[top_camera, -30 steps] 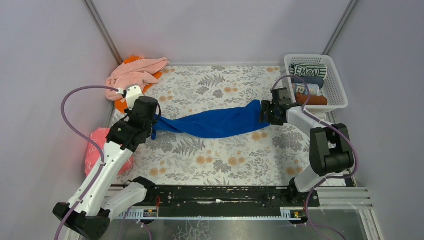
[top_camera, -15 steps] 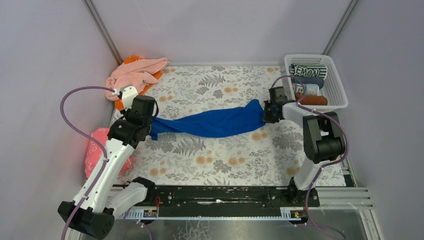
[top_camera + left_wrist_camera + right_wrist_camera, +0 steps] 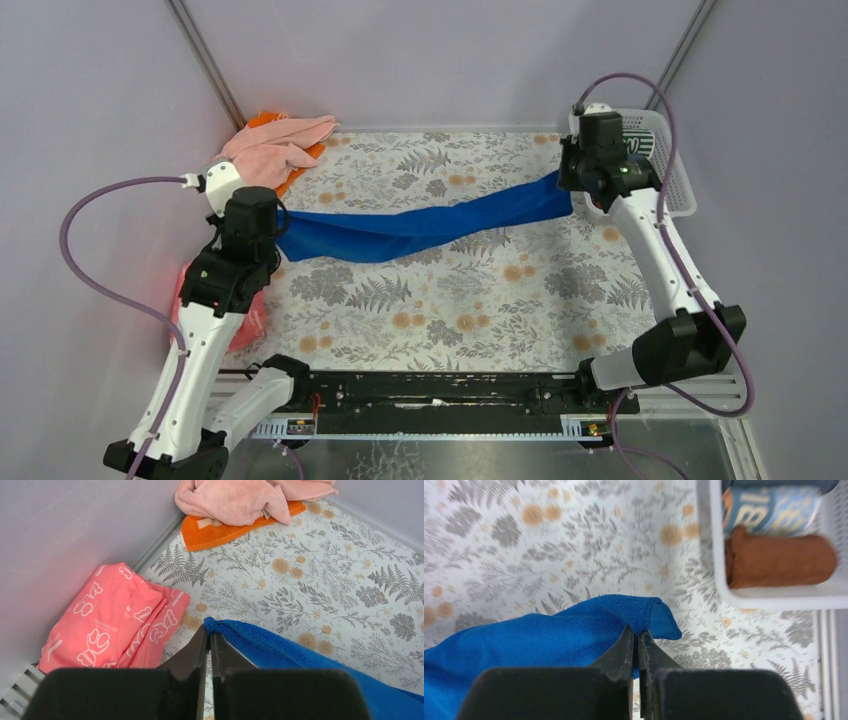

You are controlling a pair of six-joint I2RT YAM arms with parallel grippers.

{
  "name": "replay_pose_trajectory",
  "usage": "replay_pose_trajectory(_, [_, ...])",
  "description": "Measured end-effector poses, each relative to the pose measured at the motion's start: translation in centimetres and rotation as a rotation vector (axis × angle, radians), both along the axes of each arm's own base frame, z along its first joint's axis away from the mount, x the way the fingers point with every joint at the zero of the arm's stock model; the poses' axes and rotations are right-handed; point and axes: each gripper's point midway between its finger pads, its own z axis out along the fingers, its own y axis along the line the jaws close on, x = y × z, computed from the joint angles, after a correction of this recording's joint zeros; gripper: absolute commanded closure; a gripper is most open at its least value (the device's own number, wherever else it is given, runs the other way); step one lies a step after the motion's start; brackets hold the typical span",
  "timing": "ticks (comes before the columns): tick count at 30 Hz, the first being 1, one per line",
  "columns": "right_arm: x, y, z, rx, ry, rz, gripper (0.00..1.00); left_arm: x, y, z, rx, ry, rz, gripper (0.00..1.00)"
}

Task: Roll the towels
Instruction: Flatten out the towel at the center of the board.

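Note:
A royal blue towel (image 3: 420,228) hangs stretched in a long band across the floral table, lifted at both ends. My left gripper (image 3: 278,228) is shut on its left corner (image 3: 220,626). My right gripper (image 3: 566,192) is shut on the hem at its right corner (image 3: 644,615). A pale pink towel (image 3: 270,148) lies crumpled on an orange towel (image 3: 262,120) in the back left corner; the left wrist view also has the pink towel (image 3: 235,500) and the orange towel (image 3: 220,530). A brown towel (image 3: 779,562) and a letter-printed towel (image 3: 769,511) lie rolled in the basket.
The white lattice basket (image 3: 682,195) stands at the back right, right behind my right gripper. A reddish-pink flat item with white print (image 3: 115,620) lies by the left wall. Grey walls close in the left, back and right sides.
My right gripper has shut on the blue towel's right end and risen toward the basket. The left arm has drawn back to the left. The towel now hangs taut between them.

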Motion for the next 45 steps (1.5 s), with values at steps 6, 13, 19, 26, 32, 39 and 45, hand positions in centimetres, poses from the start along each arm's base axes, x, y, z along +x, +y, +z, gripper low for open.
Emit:
replay_pose_trajectory(6, [0.3, -1.0, 6.3, -0.058, -0.093, 0.008, 0.79, -0.1, 0.4, 0.2, 0.021, 0.002, 0.011, 1.00])
replay_pose_trajectory(13, [6.7, -1.5, -1.6, -0.112, 0.094, -0.013, 0.61, 3.0, 0.0, -6.3, 0.048, 0.210, 0.013, 1.00])
replay_pose_trajectory(19, [10.8, -0.9, -10.9, -0.051, 0.242, -0.018, 0.53, 6.3, -0.3, -13.1, -0.013, 0.409, -0.011, 1.00])
replay_pose_trajectory(26, [9.7, 0.4, -11.9, 0.022, 0.237, 0.017, 0.58, 7.2, 0.1, -15.2, -0.078, 0.459, -0.025, 1.00])
replay_pose_trajectory(32, [5.9, 0.4, -14.0, 0.050, 0.302, 0.021, 0.64, 7.7, -0.3, -15.5, -0.105, 0.446, -0.050, 1.00])
replay_pose_trajectory(39, [2.4, 1.3, -18.9, 0.135, 0.381, -0.012, 0.61, 7.4, -0.4, -16.2, -0.119, 0.461, -0.060, 1.00])
replay_pose_trajectory(45, [0.4, 2.6, -19.7, 0.293, 0.296, -0.109, 0.61, 7.3, -0.3, -16.4, -0.124, 0.464, -0.057, 1.00])
